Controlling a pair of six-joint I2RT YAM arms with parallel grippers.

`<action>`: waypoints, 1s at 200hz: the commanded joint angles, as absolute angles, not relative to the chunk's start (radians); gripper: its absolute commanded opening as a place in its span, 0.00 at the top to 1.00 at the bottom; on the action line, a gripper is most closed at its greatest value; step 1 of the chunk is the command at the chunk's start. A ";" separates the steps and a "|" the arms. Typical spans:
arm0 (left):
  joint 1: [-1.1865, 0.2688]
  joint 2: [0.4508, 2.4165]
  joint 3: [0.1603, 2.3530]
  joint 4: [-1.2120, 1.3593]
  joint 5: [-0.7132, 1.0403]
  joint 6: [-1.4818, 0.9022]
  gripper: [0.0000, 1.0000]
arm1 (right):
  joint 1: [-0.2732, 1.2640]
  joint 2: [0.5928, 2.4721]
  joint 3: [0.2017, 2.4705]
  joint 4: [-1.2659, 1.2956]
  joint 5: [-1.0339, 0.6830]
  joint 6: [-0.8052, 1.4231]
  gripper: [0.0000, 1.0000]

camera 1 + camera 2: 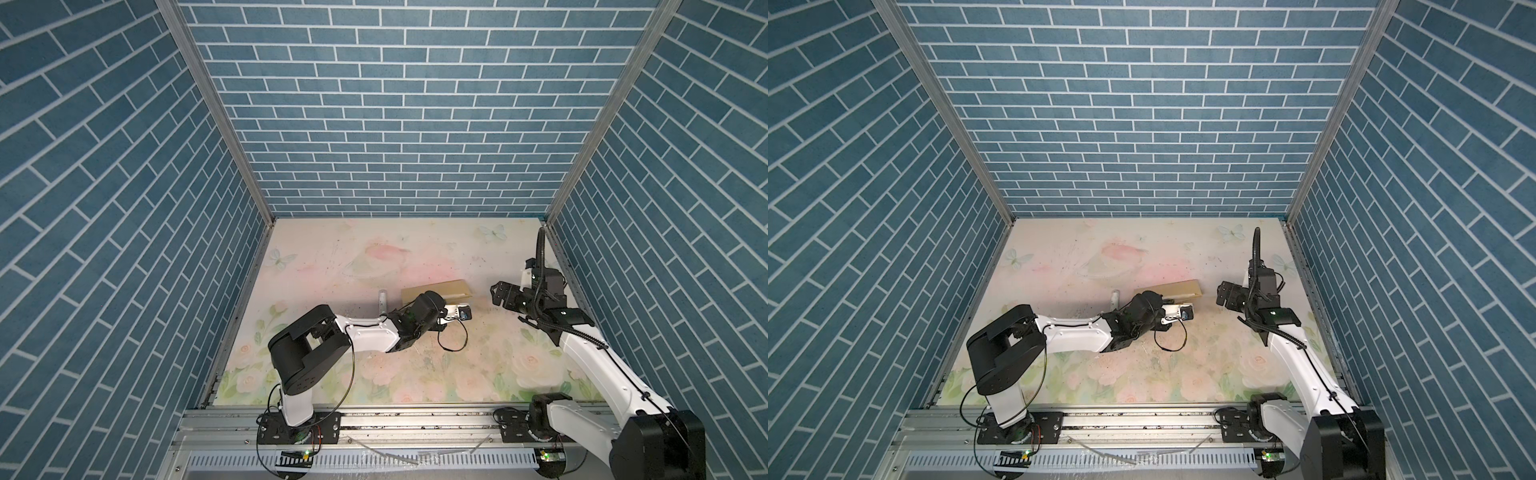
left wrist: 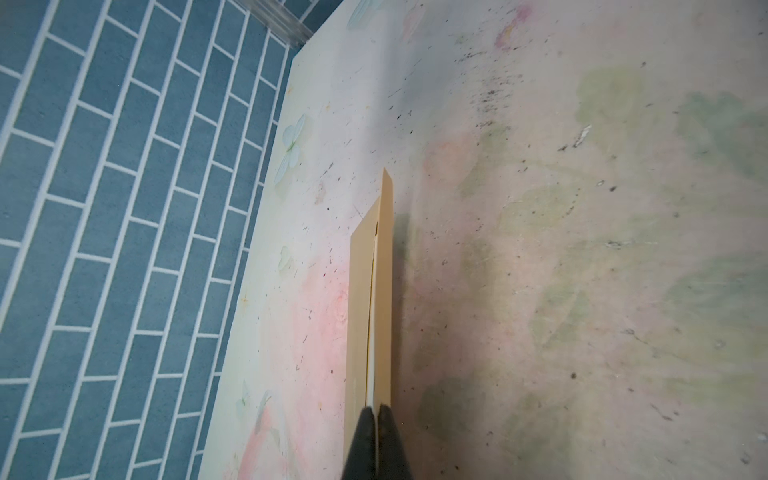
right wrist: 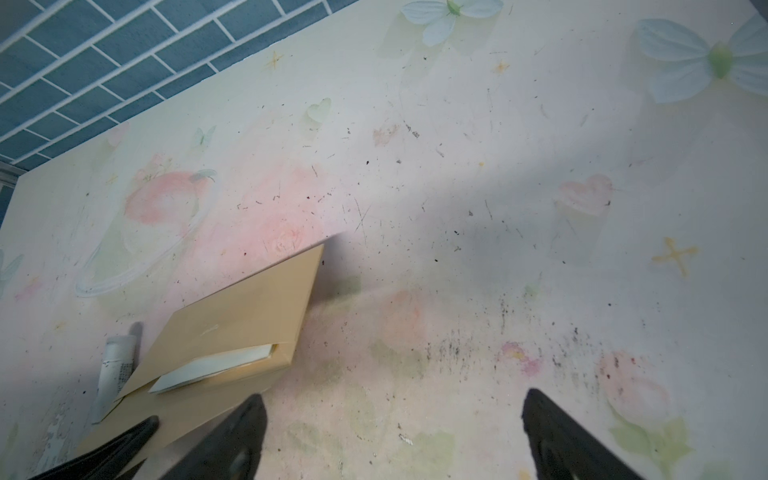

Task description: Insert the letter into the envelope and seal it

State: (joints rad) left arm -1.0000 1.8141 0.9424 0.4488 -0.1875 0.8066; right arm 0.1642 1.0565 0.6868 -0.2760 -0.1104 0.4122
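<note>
The mustard-yellow envelope lies mid-table, its near edge raised. My left gripper is shut on that edge of the envelope. The letter shows as a thin pale strip inside the opening. In the right wrist view the letter sits partly in the envelope, pale side out. In both top views the left wrist covers the envelope's near left part and hides the fingertips. My right gripper hangs open to the right of the envelope, apart from it and holding nothing.
A small white cylindrical stick lies just left of the envelope, behind the left forearm. A black cable hangs in a loop from the camera on the left wrist, over the floral table surface. Blue brick walls close three sides.
</note>
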 commanded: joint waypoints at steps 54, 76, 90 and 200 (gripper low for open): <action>-1.005 1.861 0.848 0.611 -0.044 0.923 1.00 | 0.160 1.148 0.677 -0.205 -0.319 0.431 0.07; -1.005 1.856 0.823 0.621 -0.035 0.905 0.95 | 0.160 1.171 0.679 -0.197 -0.340 0.437 0.07; -1.005 1.851 0.818 0.601 -0.033 0.893 0.82 | 0.160 1.182 0.681 -0.195 -0.351 0.438 0.06; -1.002 1.484 0.861 0.345 -0.296 0.362 0.07 | 0.160 1.166 0.691 -0.199 -0.310 0.401 0.01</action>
State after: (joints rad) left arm -1.0016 1.5875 0.8032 0.4774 -0.1562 0.5949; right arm 0.1631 1.1927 0.6868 -0.1947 -0.3504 0.4206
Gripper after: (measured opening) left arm 0.906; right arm 0.989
